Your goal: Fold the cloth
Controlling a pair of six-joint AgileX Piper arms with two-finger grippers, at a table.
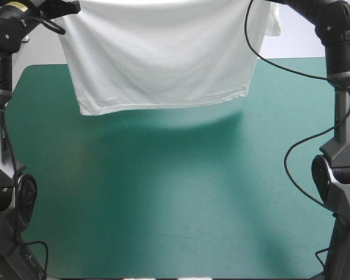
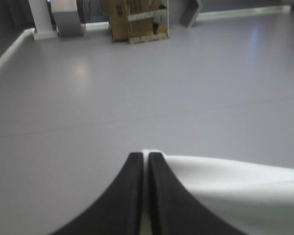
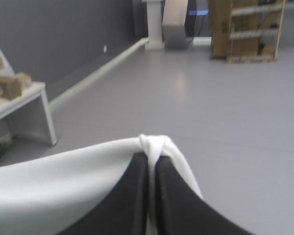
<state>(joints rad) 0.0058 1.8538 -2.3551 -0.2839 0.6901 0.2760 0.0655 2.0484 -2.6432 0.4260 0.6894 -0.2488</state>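
no fold shows yet: the t-shirt [image 1: 157,52] hangs spread out in the air over the far half of the table [image 1: 163,204], held up along its top edge between the two arms. its hem hangs free and throws a shadow on the teal-green cover. i judge the task to be at an early stage: the shirt is lifted and stretched wide, while laying it flat and all of the folding are left to do. on the left, the left gripper [image 2: 145,155] has its black fingers pressed all but together on a thin strip of white cloth, with the shirt running off toward the right arm. on the right, the right gripper [image 3: 150,159] is clamped on the shirt the same way, a bunched knot of cloth poking out past its fingertips.
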